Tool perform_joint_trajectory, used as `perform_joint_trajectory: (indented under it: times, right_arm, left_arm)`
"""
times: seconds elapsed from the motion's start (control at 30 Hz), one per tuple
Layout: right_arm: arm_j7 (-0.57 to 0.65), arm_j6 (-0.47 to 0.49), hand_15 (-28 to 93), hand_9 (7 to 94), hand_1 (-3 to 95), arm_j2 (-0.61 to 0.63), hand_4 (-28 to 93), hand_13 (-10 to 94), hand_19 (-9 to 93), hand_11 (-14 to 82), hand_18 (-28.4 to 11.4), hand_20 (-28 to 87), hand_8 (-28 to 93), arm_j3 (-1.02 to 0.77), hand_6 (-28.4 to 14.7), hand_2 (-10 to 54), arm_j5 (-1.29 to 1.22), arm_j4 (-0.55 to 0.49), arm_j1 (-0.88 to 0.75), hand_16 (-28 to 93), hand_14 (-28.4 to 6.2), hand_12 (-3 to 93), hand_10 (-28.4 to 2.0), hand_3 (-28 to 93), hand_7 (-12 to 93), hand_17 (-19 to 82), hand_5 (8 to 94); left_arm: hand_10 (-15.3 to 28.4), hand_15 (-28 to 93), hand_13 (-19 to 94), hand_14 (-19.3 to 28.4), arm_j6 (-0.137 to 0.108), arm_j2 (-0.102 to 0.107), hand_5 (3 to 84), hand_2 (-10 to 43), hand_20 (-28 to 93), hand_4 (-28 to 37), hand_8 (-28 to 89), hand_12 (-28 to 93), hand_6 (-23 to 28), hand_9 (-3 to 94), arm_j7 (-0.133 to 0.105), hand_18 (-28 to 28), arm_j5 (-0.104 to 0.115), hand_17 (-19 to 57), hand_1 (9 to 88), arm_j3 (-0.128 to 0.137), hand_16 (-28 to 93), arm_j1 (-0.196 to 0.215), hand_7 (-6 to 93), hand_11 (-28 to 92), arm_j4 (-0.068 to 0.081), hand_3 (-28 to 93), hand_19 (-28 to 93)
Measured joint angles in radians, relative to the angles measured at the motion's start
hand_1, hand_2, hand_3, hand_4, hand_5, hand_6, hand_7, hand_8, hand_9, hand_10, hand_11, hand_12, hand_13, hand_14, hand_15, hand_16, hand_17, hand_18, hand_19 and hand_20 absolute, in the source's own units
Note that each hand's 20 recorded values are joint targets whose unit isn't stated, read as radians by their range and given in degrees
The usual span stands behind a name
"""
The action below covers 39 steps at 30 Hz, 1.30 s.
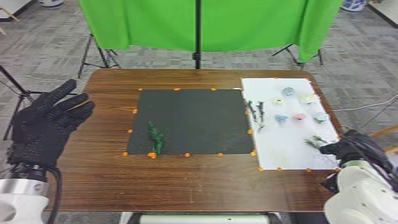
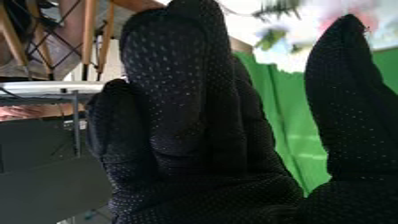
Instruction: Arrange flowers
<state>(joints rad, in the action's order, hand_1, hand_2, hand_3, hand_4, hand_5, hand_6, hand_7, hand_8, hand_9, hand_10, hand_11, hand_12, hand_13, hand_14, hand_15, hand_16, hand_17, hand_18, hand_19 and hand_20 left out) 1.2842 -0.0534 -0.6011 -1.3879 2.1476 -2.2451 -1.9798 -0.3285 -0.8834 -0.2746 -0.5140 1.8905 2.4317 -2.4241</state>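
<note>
Desk (image 1: 187,185), brown wood: bears the whole arrangement, which looks barely begun.

Dark mat (image 1: 195,120), large, squarish: presumably the ground for the composition. One piece placed, at its near left—a modest start.

White sheet (image 1: 289,147), long, on the right: holds the remaining stock, greenery and flower heads together (most of the work is left).

Left hand (image 1: 44,125), black glove: raised by the desk's left edge, fingers loosely spread, nothing held.

Right hand (image 2: 178,100), black glove: beside the near right part of the sheet, fingers extended, thumb standing well away from them, no flower or stem in its grasp.

Green sprig (image 1: 156,139), the placed piece: slender, feathery, bright green, lying lengthwise from the mat's near edge toward its middle.

Dark stems (image 1: 260,112), thin, narrow-leaved: lying roughly side by side along the sheet's left edge (tangled or not, cannot say).

Short cutting (image 1: 315,141), green with paler bits: on the sheet, near the right hand; contact cannot be judged.

Blue blooms (image 1: 288,91), cream blooms (image 1: 307,99) and a pink bloom (image 1: 299,116)—small, rounded, pale: set apart on the sheet's middle and far portions.

Orange marks (image 1: 152,155), smallest: dotted around mat and sheet.
</note>
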Motion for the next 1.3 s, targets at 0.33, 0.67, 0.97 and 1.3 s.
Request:
perform_joint_trajectory:
  times: [0.33,0.67,0.97,1.3]
  right_arm:
    - [0.014,0.026,54,86.7,38.9,0.0,-24,86,93,22.7,-16.4,13,-10,0.041,-5.4,-6.9,-0.021,0.051,0.04,15,-9.6,14.5,-15.6,63,5,59,58.6]
    - [0.027,0.021,52,85.9,40.2,-0.001,-23,86,93,22.3,-16.1,12,-9,0.067,-6.0,-6.4,-0.017,0.089,0.049,15,-9.6,14.2,-15.4,63,4,59,59.5]
    - [0.024,0.003,53,85.5,41.2,0.0,-24,85,93,23.2,-15.0,9,-10,0.11,-5.7,-6.4,-0.025,0.126,0.085,14,-9.2,14.1,-15.1,63,5,59,60.7]
    - [0.024,-0.1,54,89.9,50.6,0.028,-28,87,93,25.0,-12.7,10,-4,0.21,-1.4,-9.5,0.018,0.18,0.163,15,-7.0,14.8,-12.0,62,10,62,76.3]
  left_arm:
    - [21.4,50,24,27.9,0.0,0.001,36.4,7.7,12,-26.6,-10,12,10.0,33.6,-0.007,26.2,0.003,-7.7,21.7,-0.005,-9,-0.002,15.0,29,0.001,78,62]
    - [21.4,50,24,27.8,0.0,0.0,36.4,7.7,12,-26.5,-10,12,10.0,33.7,-0.008,26.2,0.004,-7.7,21.7,-0.007,-9,-0.001,15.1,29,0.001,78,62]
    - [21.4,50,24,27.9,0.0,0.0,36.4,7.7,12,-26.5,-10,12,10.0,33.6,-0.008,26.1,0.004,-7.7,21.7,-0.012,-9,-0.003,15.1,29,0.001,78,62]
    - [21.4,50,24,27.9,0.0,0.0,36.4,7.8,12,-26.6,-10,12,10.0,33.7,-0.007,26.2,0.005,-7.7,21.8,-0.015,-9,-0.008,15.1,29,0.001,78,62]
